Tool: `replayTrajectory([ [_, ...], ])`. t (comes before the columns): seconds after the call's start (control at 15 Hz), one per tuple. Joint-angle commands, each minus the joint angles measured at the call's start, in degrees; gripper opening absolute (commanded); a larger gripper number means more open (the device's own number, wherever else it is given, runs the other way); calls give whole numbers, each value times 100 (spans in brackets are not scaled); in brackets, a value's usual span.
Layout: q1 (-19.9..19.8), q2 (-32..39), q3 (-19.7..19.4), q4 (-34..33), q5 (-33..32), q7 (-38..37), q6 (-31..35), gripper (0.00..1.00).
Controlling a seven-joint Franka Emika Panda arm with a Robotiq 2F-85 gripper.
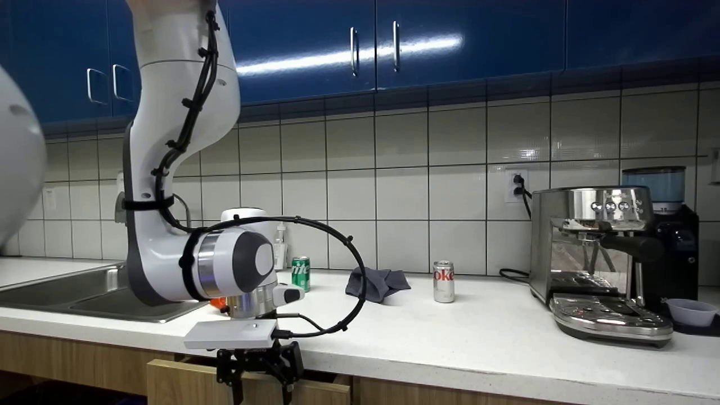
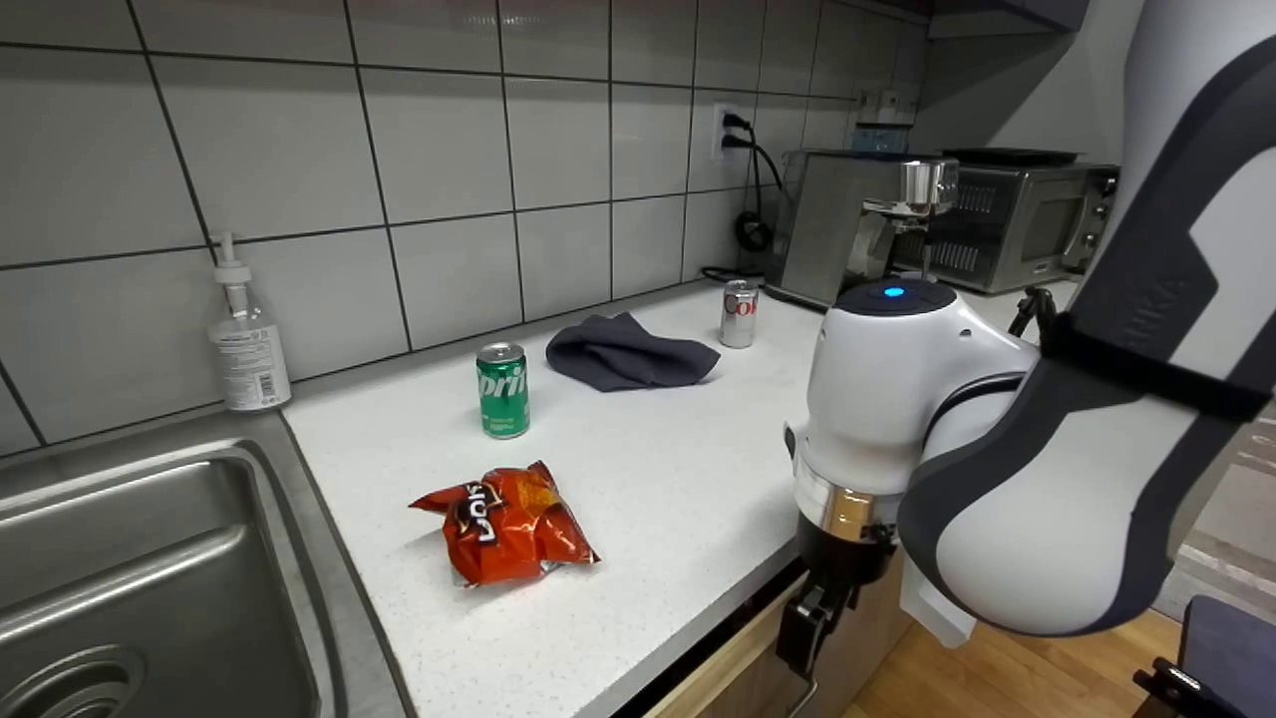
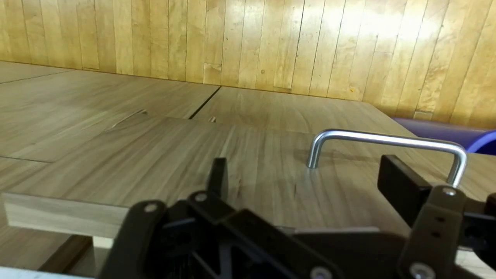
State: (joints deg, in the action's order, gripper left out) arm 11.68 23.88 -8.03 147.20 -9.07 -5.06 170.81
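Widely parted jaws, gripping nothing, near the silver handle [image 3: 387, 138] of an ajar wooden drawer [image 3: 255, 162], red chip bag [image 2: 516, 529] and green can [image 2: 503, 397] on the counter [image 2: 678, 469]

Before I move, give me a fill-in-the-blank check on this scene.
The tool is ____ rather than shut.
The drawer is pulled partly ____ from under the counter.
The Sprite can near the chip bag is ____ in colour.
The dark cloth lies ____ the Sprite can and the silver can, one on either side.

Missing words: open; out; green; between.
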Motion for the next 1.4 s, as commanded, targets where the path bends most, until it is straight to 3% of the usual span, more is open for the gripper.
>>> replayTrajectory([
  [0.0,170,264,-106,-448,-32,-152,195,100],
  [0.73,350,636,-244,-886,158,-445,534,100],
  [1.33,253,224,-172,-491,204,-336,395,100],
])
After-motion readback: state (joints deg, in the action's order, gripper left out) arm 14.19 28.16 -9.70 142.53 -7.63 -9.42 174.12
